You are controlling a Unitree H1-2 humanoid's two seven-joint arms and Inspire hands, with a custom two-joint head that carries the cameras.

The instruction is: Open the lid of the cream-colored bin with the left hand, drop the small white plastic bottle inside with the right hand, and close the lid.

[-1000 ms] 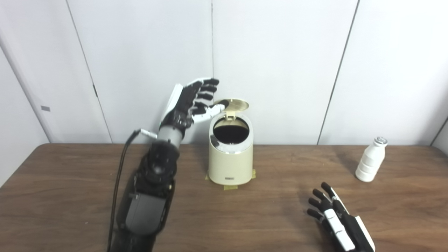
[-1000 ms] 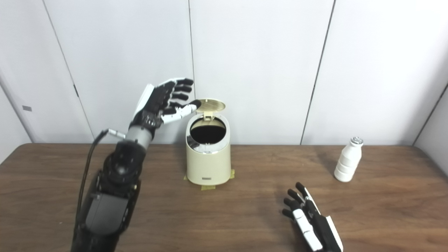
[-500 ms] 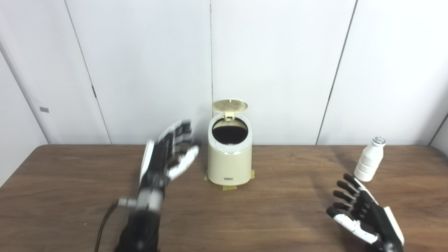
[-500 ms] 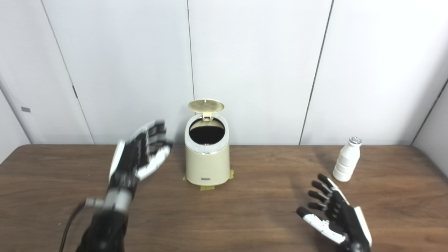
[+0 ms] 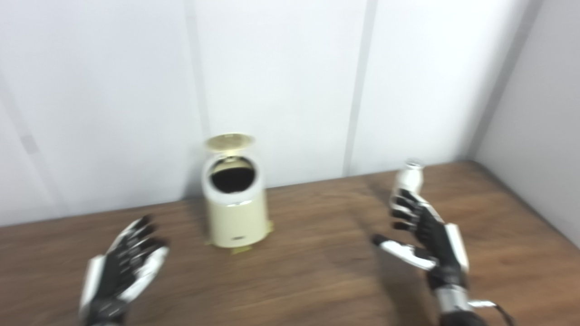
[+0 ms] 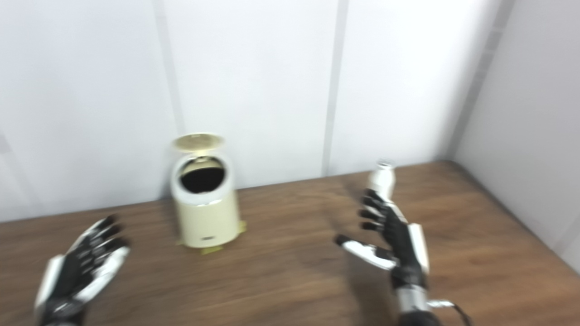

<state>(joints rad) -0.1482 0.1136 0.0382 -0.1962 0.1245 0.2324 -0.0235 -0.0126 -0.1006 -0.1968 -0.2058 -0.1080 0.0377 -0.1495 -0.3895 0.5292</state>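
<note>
Since 1 second ago, left hand [image 5: 120, 267] is lowering near-left, open; right hand [image 5: 423, 231], fingers spread and empty, is reaching the upright bottle [image 5: 408, 179], right of the open bin [image 5: 233, 206]. Fingertips risk toppling it.

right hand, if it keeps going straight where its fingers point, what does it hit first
Most likely the small white bottle, standing just past the fingers of the open right hand. Blur and overlap hide whether they already touch.
</note>
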